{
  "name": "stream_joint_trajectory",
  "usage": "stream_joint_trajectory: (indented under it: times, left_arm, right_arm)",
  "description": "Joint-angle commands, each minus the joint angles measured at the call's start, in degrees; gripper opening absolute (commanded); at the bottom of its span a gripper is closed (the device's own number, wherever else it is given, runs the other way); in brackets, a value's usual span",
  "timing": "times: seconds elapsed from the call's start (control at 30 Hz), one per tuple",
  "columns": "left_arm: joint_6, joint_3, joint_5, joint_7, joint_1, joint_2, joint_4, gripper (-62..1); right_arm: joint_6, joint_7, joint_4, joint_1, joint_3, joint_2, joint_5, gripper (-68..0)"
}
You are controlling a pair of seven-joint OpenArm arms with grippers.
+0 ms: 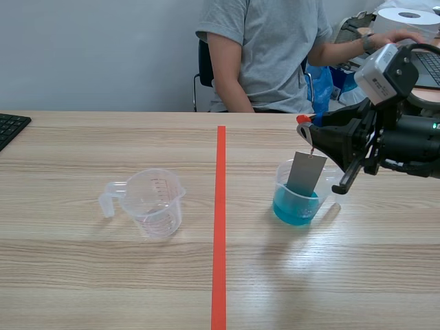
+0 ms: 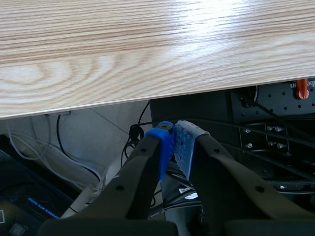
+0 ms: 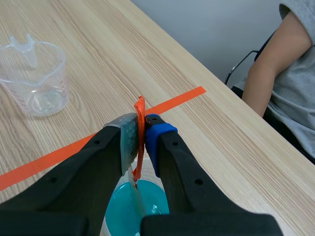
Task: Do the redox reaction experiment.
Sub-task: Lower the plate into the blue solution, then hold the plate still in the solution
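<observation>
Right gripper (image 3: 140,132) fills the close view, its two pads pinched tight on an orange tab (image 3: 140,109). That's a firm grasp.

Now the wide picture. The table (image 1: 103,275) stretches out ahead of the jaws. The right arm (image 1: 405,137) comes in raised and roughly level, with the fingers pointing across toward the middle, above the cup of blue liquid (image 1: 283,206). That cup sits directly under the jaws. Well ahead of them, past the orange tape line (image 1: 221,227), stands an empty measuring cup (image 1: 155,203), with nothing in it that I can see.

On to the smaller things. A grey metal plate (image 1: 306,173) hangs below the jaws from the tab, and its lower edge reaches into the blue, as far as I can tell. By my read the dip is made. What's left is probably waiting for a reaction and then lifting the plate out, possibly over to the empty cup, though that's a guess. I can make out no colour change on the plate.

Left gripper (image 2: 173,142) is parked below the table's edge, fingers pressed together on nothing, out of play.
</observation>
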Motion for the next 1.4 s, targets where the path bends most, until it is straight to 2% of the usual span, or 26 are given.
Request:
stream_joint_trajectory:
  times: [0.0, 1.03, 1.37]
  left_arm:
    - [-0.3, 0.1, -0.2, -0.5, -0.2, 0.2, 0.9, -56.9]
    - [-0.3, 0.1, -0.2, -0.5, -0.2, 0.2, 0.9, -56.9]
    - [-0.3, 0.1, -0.2, -0.5, -0.2, 0.2, 0.9, -56.9]
  right_arm:
    - [0.4, 0.0, 0.4, 0.9, -0.1, 0.9, 0.0, -66.0]
    - [0.4, -0.5, 0.5, 0.8, 0.0, 1.0, -0.1, -66.0]
    - [0.4, -2.7, 3.7, 0.7, 3.2, 1.1, 0.2, -66.0]
